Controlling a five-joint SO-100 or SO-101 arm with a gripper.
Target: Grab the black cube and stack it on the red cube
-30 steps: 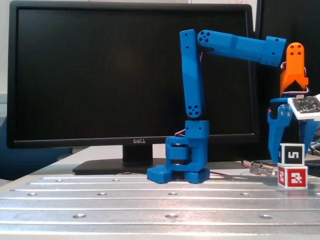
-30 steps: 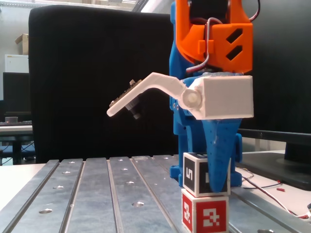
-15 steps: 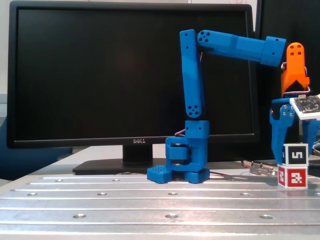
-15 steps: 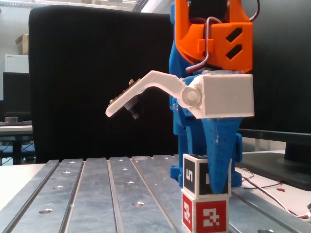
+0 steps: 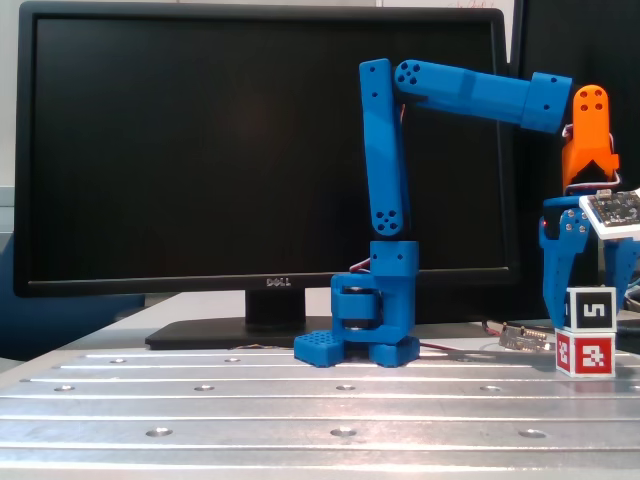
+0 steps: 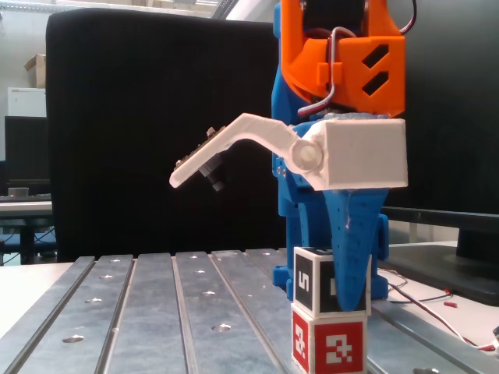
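The small black cube [image 5: 594, 307] with white-edged faces and a white "5"-like mark sat squarely on top of the small red cube [image 5: 587, 354] with white-edged faces and a white pixelated pattern. In a fixed view the two-cube stack stood near the right edge of the grooved, bolt-holed metal bench [image 5: 250, 400], towards its rear; in another fixed view the same black cube [image 6: 315, 280] and red cube [image 6: 330, 343] appeared at the bench's near edge, the upper one turned very slightly against the lower.

The blue plastic gripper [image 5: 590, 290] with its orange wrist piece hung straight down over the stack, one finger [image 5: 556, 262] on each side of the black cube. In another fixed view the gripper [image 6: 343, 284] showed one tapering blue finger [image 6: 352, 257] lying across the black cube's right face, its tip reaching down to the seam between the cubes. Whether the jaws pressed the cube or stood just clear of it could not be told.

The blue arm's base [image 5: 360, 340] stood at the bench's rear edge, near the middle. A large black Dell monitor [image 5: 250, 150] stood behind the bench.
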